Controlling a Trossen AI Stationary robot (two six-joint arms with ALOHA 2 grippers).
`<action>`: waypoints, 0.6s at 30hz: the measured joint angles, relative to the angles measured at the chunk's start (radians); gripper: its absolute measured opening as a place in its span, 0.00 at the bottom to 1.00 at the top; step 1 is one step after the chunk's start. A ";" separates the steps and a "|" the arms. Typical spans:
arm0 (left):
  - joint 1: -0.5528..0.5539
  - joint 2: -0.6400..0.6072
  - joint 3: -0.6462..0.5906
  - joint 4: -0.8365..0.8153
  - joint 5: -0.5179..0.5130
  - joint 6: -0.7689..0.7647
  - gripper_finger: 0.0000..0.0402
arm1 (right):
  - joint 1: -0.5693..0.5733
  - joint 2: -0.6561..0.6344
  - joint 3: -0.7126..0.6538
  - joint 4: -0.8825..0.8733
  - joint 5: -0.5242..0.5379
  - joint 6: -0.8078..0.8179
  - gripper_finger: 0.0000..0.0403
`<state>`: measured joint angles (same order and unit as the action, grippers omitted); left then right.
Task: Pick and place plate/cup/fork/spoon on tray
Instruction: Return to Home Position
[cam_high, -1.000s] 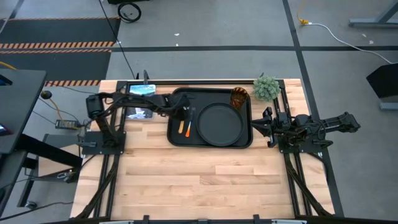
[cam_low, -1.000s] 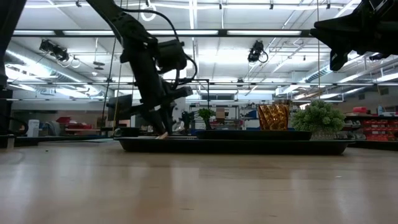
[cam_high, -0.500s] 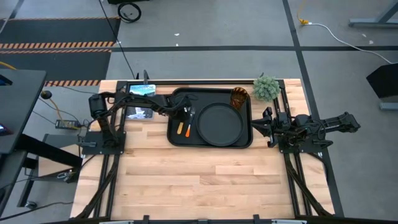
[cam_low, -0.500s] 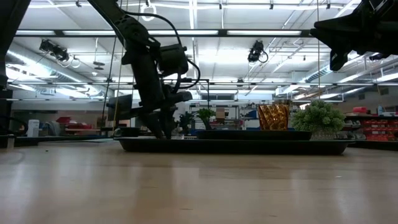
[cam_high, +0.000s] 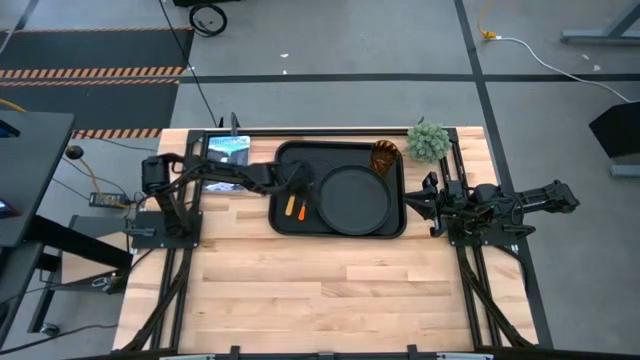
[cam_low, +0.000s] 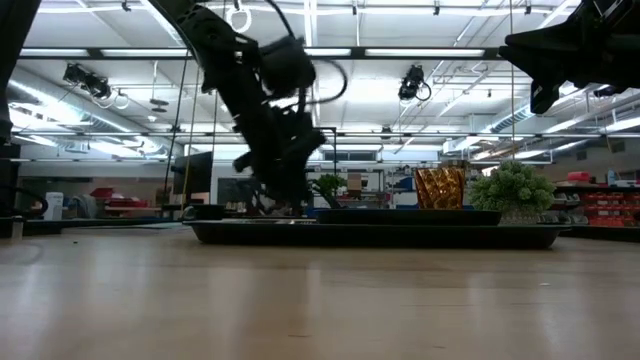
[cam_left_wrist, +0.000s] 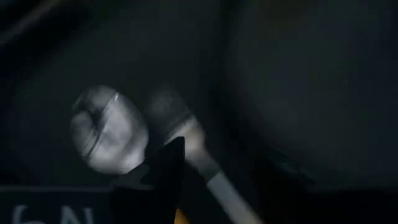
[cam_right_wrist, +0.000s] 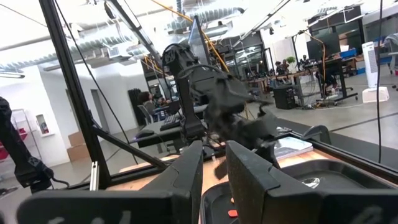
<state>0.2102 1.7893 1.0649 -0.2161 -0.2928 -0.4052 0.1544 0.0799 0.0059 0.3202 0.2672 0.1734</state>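
The tray already carries nearly everything. The plate, round, matte black and raised at the rim, lies flat in the half of the tray farther from the left arm's fingers, and the cup, a small amber see-through tumbler, stands upright in the tray's far corner beyond the plate. Between the plate and the tray's wall nearer the left arm lie two orange handles, side by side; I judge these to be the fork and the spoon, so all four pieces appear to be on the tray and what is left is only for the arm to come away.

In the left wrist view the spoon shows its oval silver bowl just ahead of the fingers, and beside it a second, blurred silver head, probably the fork; its tines cannot be made out. Both rest on the tray's dark floor.

The left gripper hangs low over the tray directly above the cutlery heads; whether its fingers are parted or closed I cannot tell, and nothing shows clearly held in them.

The right gripper waits beside the tray's far edge over the desk, its fingers slightly apart and empty in the right wrist view. A small green plant stands just beyond the cup, off the tray
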 joint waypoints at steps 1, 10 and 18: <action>-0.017 0.000 0.000 0.058 0.000 0.025 0.44 | 0.000 0.000 0.000 0.000 0.000 0.000 0.19; -0.150 0.000 0.000 0.448 -0.013 0.340 0.43 | 0.000 0.000 0.000 0.000 0.000 0.000 0.19; -0.167 0.000 0.011 0.739 -0.006 0.448 0.43 | 0.000 0.000 0.000 0.000 0.000 0.000 0.19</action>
<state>0.0435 1.7897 1.0756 0.5227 -0.2992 0.0426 0.1546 0.0799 0.0059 0.3199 0.2672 0.1738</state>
